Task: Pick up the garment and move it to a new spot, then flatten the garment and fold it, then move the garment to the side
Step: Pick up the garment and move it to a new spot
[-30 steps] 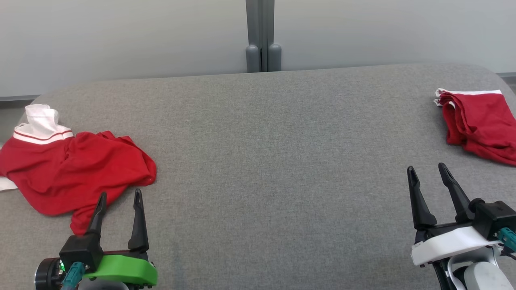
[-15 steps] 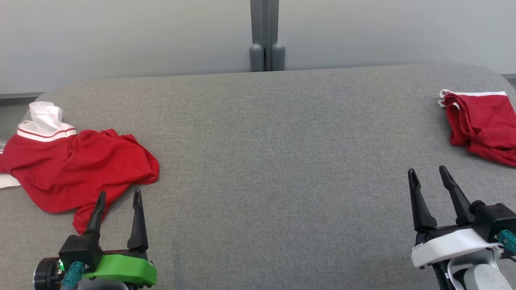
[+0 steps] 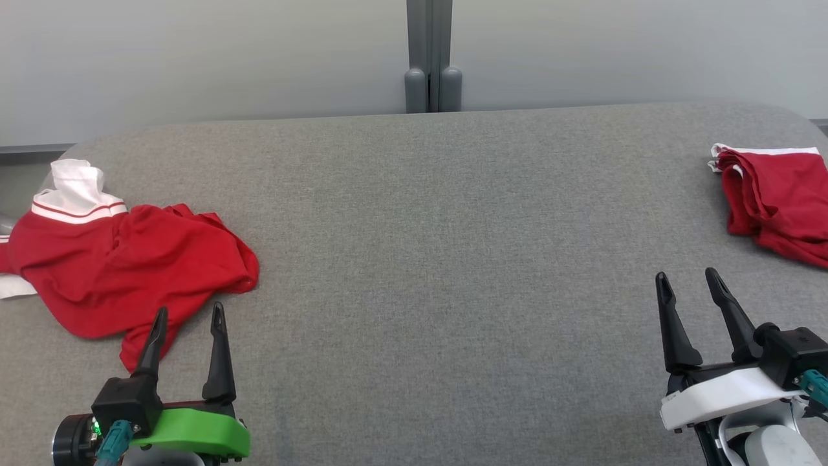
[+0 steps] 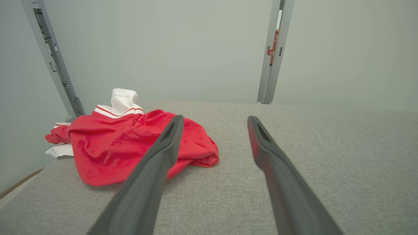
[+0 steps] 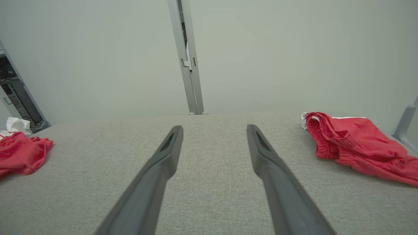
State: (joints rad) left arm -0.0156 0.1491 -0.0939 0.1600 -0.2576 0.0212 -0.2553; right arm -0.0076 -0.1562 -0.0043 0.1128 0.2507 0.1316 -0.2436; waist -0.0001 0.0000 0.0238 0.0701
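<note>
- My left gripper (image 3: 189, 308): fingers apart, empty, just beside the crumpled red shirt (image 3: 129, 265).
- My right gripper (image 3: 686, 274): fingers apart, empty, above the grey table (image 3: 440, 259), near another red garment (image 3: 776, 207).

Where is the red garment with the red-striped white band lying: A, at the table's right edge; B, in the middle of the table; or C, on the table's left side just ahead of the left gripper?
C: the red garment with the striped white band lies crumpled on the left of the grey table, just ahead of the left gripper; the other red garment lies at the right.
</note>
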